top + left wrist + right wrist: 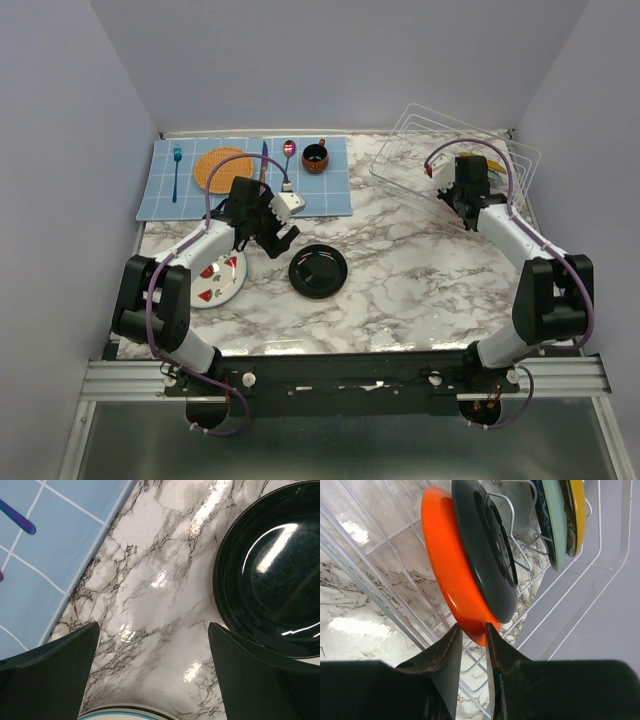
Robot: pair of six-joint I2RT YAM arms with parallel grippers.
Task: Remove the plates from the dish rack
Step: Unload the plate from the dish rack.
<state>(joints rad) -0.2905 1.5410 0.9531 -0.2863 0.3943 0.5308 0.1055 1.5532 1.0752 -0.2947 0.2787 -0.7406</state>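
The white wire dish rack (pixel 410 150) stands at the back right. In the right wrist view an orange-red plate (pixel 445 565) stands upright in it, with a black plate (pixel 485 545) against it, then a green-edged plate (pixel 552 525) and a yellow one (pixel 576 510). My right gripper (pixel 473 630) is partly open at the orange-red plate's lower rim; it also shows in the top view (pixel 455 195). My left gripper (pixel 272 235) is open and empty over bare marble, between a glossy black plate (pixel 318 270) and a white plate with red wedges (pixel 215 280).
A blue checked mat (pixel 330 190) at the back left holds an orange woven disc (pixel 222 168), a fork (pixel 177 170), a knife (pixel 264 165), a spoon (pixel 288 160) and a dark cup (pixel 315 158). Grey walls enclose the table.
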